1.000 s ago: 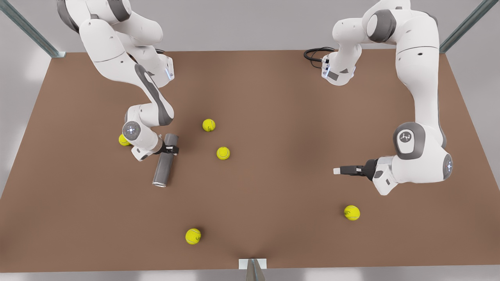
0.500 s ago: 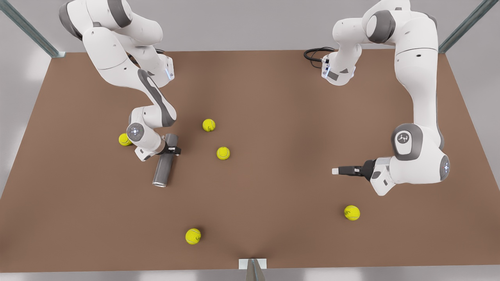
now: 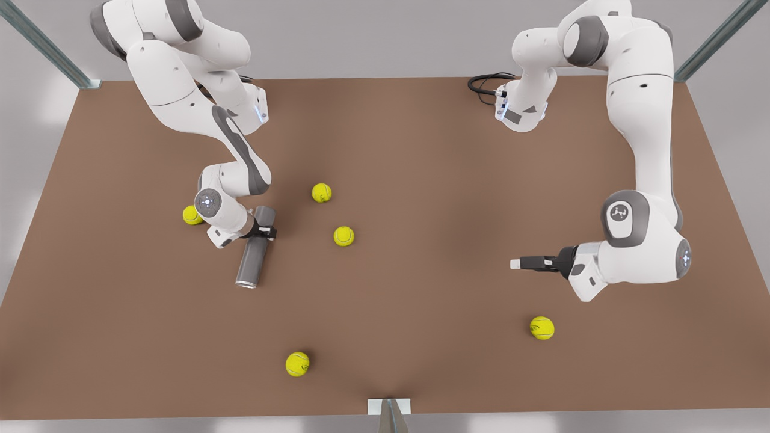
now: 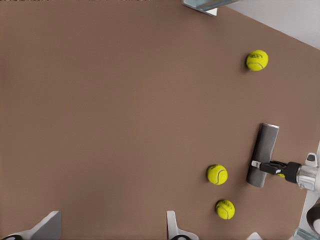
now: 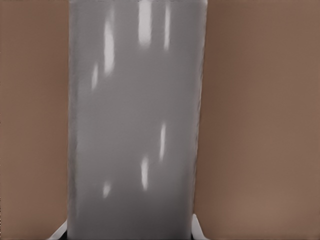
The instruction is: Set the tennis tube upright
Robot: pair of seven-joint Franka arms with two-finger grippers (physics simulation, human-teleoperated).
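Note:
The tennis tube (image 3: 252, 251) is a grey cylinder lying flat on the brown table (image 3: 421, 180), towards the front view's left, with its shiny rim end (image 3: 245, 282) nearest the front edge. My right gripper (image 3: 261, 230) is shut across the tube near its far end. In the right wrist view the tube (image 5: 135, 125) sits close between the fingertips (image 5: 197, 231). My left gripper (image 3: 516, 263) waits high over the table on the front view's right, open, holding nothing. In the left wrist view its fingers (image 4: 172, 226) stand wide apart, and the tube (image 4: 264, 147) shows far off.
Several yellow tennis balls lie around: two (image 3: 321, 192) (image 3: 343, 236) just right of the tube, one (image 3: 191, 214) behind the right arm's wrist, one (image 3: 297, 364) near the front edge, one (image 3: 542, 328) below the left gripper. A black cable (image 3: 484, 84) lies at the back.
The tube stays flat in the right gripper's hold. The arm on the front view's right has drifted very slightly left.

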